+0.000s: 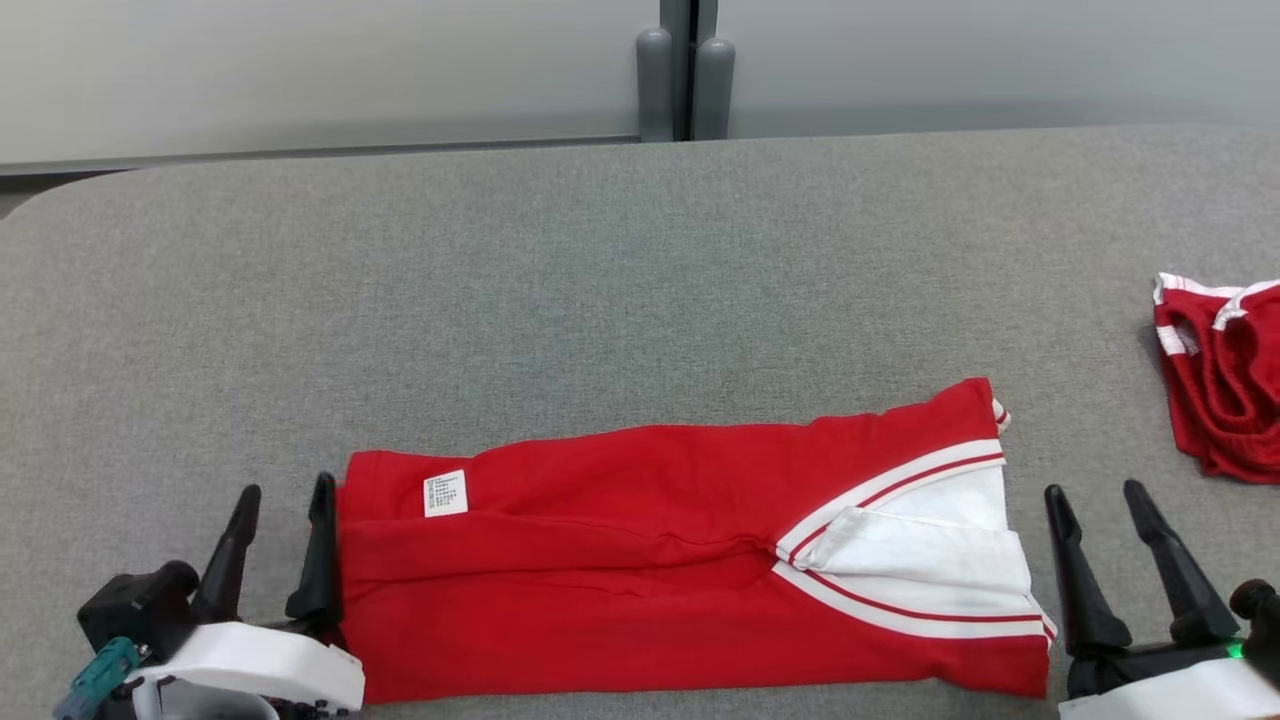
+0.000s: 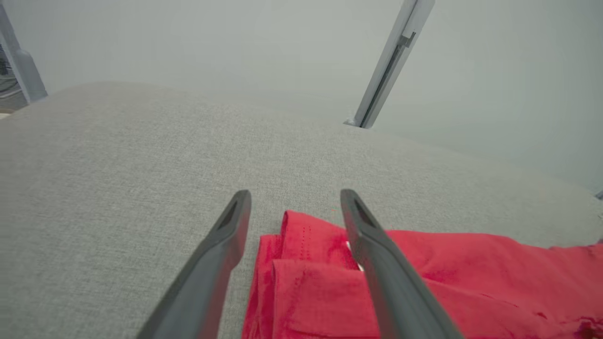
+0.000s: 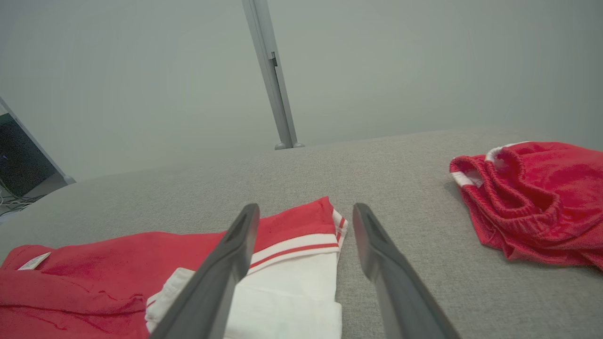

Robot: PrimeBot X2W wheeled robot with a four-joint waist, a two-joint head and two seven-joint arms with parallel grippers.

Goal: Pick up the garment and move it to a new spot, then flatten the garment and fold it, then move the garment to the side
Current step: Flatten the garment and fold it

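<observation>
Both claws have two long, tapering, matte-black fingers (image 2: 212, 268), each with a slot-like recess near the tip. The left claw (image 1: 285, 487) rises from a black block and a glossy white wrist shell (image 1: 255, 655), with a teal connector (image 1: 105, 672) at its 8 o'clock. The right claw (image 1: 1095, 488) has a small green light (image 1: 1236, 652) at its 4 o'clock.

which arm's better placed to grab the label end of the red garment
Left, likely: the left gripper stands open at the label end of the red garment, while the right gripper is open beyond its white-striped end.

Folded garment (image 1: 620, 570) (red) lies between left tool (image 1: 287, 485) and right tool (image 1: 1093, 488).
</observation>
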